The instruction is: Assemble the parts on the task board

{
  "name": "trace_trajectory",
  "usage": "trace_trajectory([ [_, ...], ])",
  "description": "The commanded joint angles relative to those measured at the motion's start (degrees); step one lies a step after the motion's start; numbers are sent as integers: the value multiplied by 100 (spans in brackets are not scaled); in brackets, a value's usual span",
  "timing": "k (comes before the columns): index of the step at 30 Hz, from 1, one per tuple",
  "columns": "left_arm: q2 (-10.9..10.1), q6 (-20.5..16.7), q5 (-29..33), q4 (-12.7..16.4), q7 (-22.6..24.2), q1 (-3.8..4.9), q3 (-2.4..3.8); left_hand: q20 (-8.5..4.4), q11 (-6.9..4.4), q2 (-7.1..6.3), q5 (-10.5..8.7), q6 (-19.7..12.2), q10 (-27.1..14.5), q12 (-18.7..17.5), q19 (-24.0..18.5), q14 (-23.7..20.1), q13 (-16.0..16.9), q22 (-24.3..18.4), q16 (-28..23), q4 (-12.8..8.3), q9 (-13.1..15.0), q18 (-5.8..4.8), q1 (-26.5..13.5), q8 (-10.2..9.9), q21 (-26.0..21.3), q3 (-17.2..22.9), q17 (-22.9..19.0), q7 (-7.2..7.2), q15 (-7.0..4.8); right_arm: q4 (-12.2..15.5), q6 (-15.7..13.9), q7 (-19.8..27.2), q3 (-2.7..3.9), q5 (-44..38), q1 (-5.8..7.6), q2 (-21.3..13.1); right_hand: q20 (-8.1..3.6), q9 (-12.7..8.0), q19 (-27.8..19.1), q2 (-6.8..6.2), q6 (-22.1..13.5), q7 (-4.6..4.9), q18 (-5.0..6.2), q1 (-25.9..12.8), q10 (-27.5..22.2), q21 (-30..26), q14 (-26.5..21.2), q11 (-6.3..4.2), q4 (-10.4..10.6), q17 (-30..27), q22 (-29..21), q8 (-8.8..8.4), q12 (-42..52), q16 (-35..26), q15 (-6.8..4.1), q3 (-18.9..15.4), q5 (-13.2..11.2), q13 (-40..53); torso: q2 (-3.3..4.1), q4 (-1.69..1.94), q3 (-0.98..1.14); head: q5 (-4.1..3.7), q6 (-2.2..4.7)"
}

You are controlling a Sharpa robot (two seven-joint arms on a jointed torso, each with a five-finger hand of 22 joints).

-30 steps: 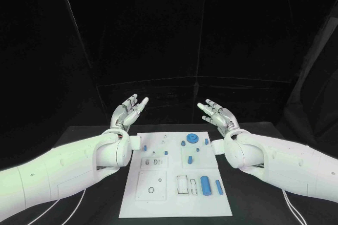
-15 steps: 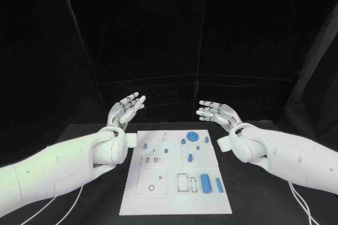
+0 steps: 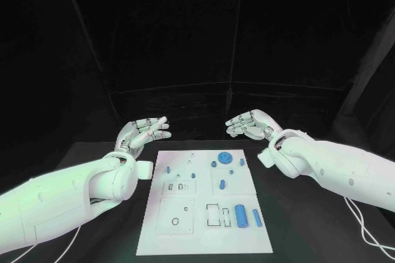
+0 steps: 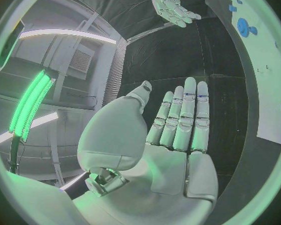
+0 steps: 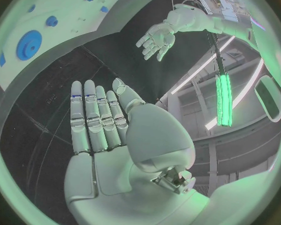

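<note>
**Both hands tipped inward above the board's far end, nothing held**

My left hand (image 3: 141, 132) has its fingers straight and a little apart, with nothing in them; the left wrist view shows the palm (image 4: 168, 135) flat and bare. A second ago those fingers pointed up and away from me; now I see them leaning toward the middle, and the hand sits at about the same height. My right hand (image 3: 251, 125) is the same: fingers extended, slightly spread, empty, as the right wrist view (image 5: 106, 130) confirms. It too has swung from pointing upward to pointing inward toward the other hand. The two hands face each other, well apart, beyond the far edge of the task board (image 3: 189, 229) and above the black table (image 3: 107, 251).

Both forearms have stayed at about the same height and lie along either side of the board.

The task board lies flat in the middle of the table between the arms, where it was before. The blue round part (image 3: 225, 157) sits near its far edge, a small blue peg (image 3: 221, 185) stands near the centre, and the blue cylinder (image 3: 240, 215) lies near the right edge beside a slimmer blue bar (image 3: 256, 217). None of these has moved.
</note>
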Motion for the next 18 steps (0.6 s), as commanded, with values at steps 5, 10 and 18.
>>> trace_trajectory([
  [5, -321, 344, -117, 497, -233, 92, 2, -52, -42, 51, 7, 128, 167, -114, 157, 175, -26, -23, -48, -148, -34, 77, 112, -56, 11, 17, 142, -30, -50, 173, 209, -1231, 6, -2780, 199, 33, -612, -10, 1180, -375, 694, -284, 107, 9, 1200, 1410, 2021, -423, 7, 658, 736, -96, -13, 820, -591, 171, -104, 65, 282, 72, -30, -53, 56],
  [10, -456, 490, -46, 863, -279, 118, 2, -61, -44, 64, 7, 141, 182, -147, 187, 202, -34, -29, -63, -179, -40, 76, 122, -77, 9, 23, 174, -31, -56, 354, 381, -1861, 8, -3959, 261, 61, -722, -7, 1356, -523, 714, -314, 101, -82, 1191, 1963, 2265, -461, 3, 1156, 1067, -220, -169, 1430, -671, 214, -35, 61, 413, 149, -42, -114, 92],
  [18, -518, 636, -1, 1218, -351, 148, 5, -64, -21, 86, 5, 116, 139, -251, 230, 223, -59, -49, -121, -232, -52, 71, 114, -148, -9, 23, 233, -4, -49, 454, 835, -2471, 12, -5181, 287, 259, -725, -10, 1293, -626, 626, -375, 95, -294, 710, 2479, 2211, -411, 29, 1799, 1399, -301, -412, 2273, -638, 311, -88, 10, 568, 176, -22, -137, 117],
])
